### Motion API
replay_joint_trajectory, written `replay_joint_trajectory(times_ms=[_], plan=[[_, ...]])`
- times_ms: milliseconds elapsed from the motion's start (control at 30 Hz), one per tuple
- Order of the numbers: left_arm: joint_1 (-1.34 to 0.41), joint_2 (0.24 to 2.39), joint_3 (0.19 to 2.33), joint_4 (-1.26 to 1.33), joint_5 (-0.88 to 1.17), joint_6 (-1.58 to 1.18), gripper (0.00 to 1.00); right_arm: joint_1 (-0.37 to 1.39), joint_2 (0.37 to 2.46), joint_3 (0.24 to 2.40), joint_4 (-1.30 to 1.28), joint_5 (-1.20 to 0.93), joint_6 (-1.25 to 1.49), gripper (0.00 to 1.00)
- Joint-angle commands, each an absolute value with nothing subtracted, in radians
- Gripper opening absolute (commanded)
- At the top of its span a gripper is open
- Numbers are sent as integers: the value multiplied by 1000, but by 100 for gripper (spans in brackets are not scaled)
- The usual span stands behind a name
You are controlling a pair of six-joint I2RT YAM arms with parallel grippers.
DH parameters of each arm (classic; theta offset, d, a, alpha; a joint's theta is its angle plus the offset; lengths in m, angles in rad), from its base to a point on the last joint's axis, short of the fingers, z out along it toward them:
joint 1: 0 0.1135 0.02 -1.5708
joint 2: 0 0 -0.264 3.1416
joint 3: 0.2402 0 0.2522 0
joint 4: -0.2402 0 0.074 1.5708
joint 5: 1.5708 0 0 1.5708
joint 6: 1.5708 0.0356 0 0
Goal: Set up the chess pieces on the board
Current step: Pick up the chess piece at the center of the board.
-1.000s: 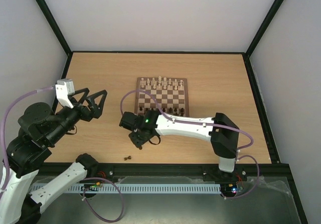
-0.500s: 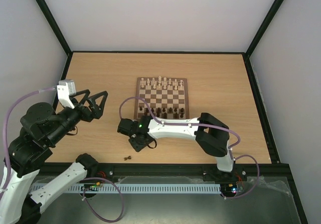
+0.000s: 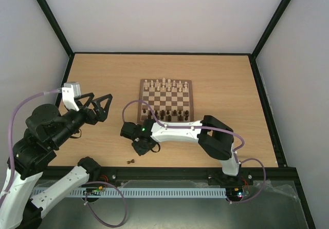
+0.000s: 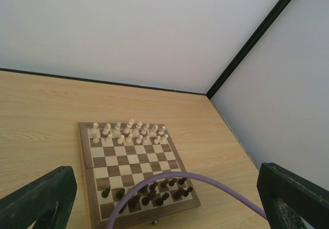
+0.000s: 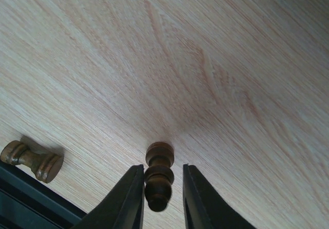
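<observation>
Since a second earlier, our right arm had tucked its elbow in and lowered the right fingers [image 3: 142,146] onto the worktop [image 3: 103,75], just off the near-left corner of the board [image 3: 165,101]. Seen from the wrist, the fingertips [image 5: 129,195] stood narrow on either side of a dark pawn [image 5: 159,176], with a sliver of wood grain showing on one side. We could not tell whether they were pressing it yet, or whether the pawn stood or lay flat.

A second dark piece [image 5: 32,160] lay on its side near the front rail. Pale pieces [image 3: 165,85] filled the board's far rows and dark pieces [image 3: 167,116] most of the near ones.

The left fingers [image 3: 96,107] hung wide apart and empty, well clear to the left.

We judged the pawn light, rigid and smooth, a turned shape likely to roll or squirt from a pinch on its round head. The waist under the collar looked like the surest place to grip.

We worked on flat, pale laminate with bare space all round the board, inside plain white walls edged in black framing.
</observation>
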State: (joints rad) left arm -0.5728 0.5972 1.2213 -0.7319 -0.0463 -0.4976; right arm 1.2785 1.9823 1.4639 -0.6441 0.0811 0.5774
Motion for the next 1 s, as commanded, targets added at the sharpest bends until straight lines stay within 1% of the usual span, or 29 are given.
replay_joint_trajectory(times_ms=[0, 133, 267, 733, 967], plan=[[-568, 603, 1210, -721, -48, -494, 99, 1284, 2004, 1439, -663, 72, 580, 20], [-568, 606, 1205, -720, -48, -494, 99, 1282, 1997, 1426, -657, 71, 576, 14], [-568, 614, 1187, -702, -44, -490, 99, 1278, 1977, 1405, -658, 90, 578, 11], [-568, 639, 1152, -678, -42, -479, 99, 1144, 1703, 1197, -665, 150, 602, 10], [-569, 657, 1118, -665, -44, -476, 99, 1015, 1597, 1178, -706, 171, 570, 11]])
